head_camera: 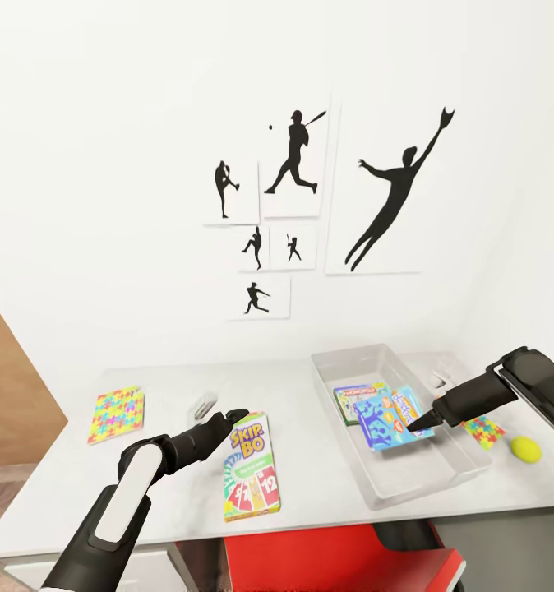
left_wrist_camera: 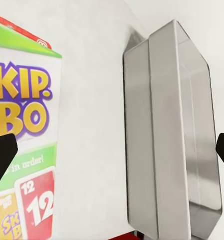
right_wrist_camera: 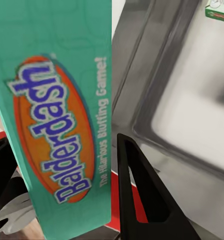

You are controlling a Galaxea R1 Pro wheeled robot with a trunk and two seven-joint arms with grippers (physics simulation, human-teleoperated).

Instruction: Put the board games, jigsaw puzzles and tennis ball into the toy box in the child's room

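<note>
head view: right gripper (head_camera: 422, 423) clamped on blue game (head_camera: 390, 419) over toy box (head_camera: 458, 469), centre right; skip-bo (head_camera: 250, 467) lower centre. left wrist: left gripper (left_wrist_camera: 112, 150) fingers apart beside skip-bo. right wrist: balderdash (right_wrist_camera: 57, 125) pinched above bin. next, probably: release, then grasp skip-bo.

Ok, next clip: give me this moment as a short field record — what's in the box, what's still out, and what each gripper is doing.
in toy box: Monopoly game
held: Balderdash game, by right gripper, over the box
left gripper: open, by the Skip-Bo game, not gripping
still on table: Skip-Bo game; jigsaw puzzle at far left; second jigsaw puzzle and tennis ball right of the box
wall: black sports silhouette pictures
</note>
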